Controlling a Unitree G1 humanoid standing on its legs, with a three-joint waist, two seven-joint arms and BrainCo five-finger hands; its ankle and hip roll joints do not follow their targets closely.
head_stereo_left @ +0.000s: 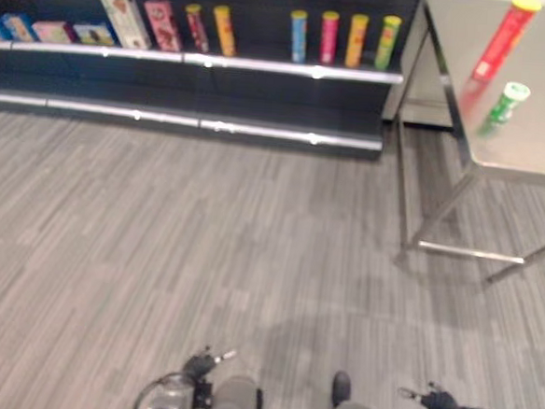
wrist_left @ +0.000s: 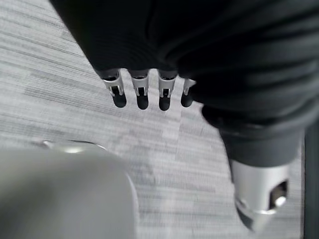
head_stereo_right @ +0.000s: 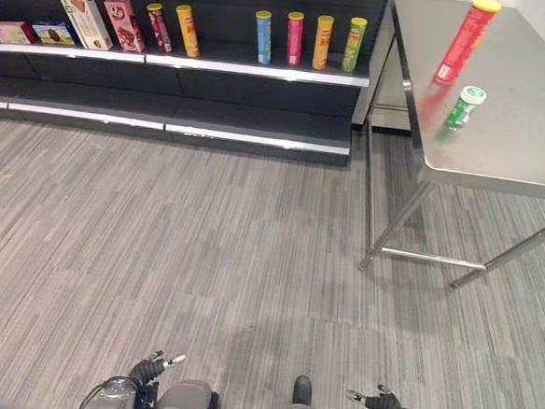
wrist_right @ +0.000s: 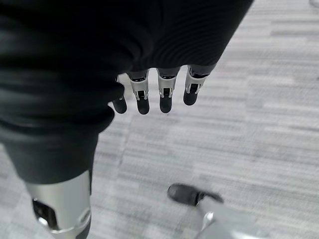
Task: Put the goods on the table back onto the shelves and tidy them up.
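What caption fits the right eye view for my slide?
Red tube and green tube wait on the steel table, right of the stocked shelves.

A shop-like room: low dark shelves point(head_stereo_right: 254, 72) carry rows of snack tubes point(head_stereo_right: 293, 37) and boxes point(head_stereo_right: 80, 15), beside a steel table point(head_stereo_right: 503, 118) on grey carpet point(head_stereo_right: 204, 247).

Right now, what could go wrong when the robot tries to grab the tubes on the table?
1. The tall red cylindrical tube with a yellow lid and the short green tube with a white lid stand upright close together on the grey metal table; reaching for one could knock over the other, which might roll off.
2. Both the left hand and right hand hang low and empty, far from the table, so the robot must walk without bumping the table legs.
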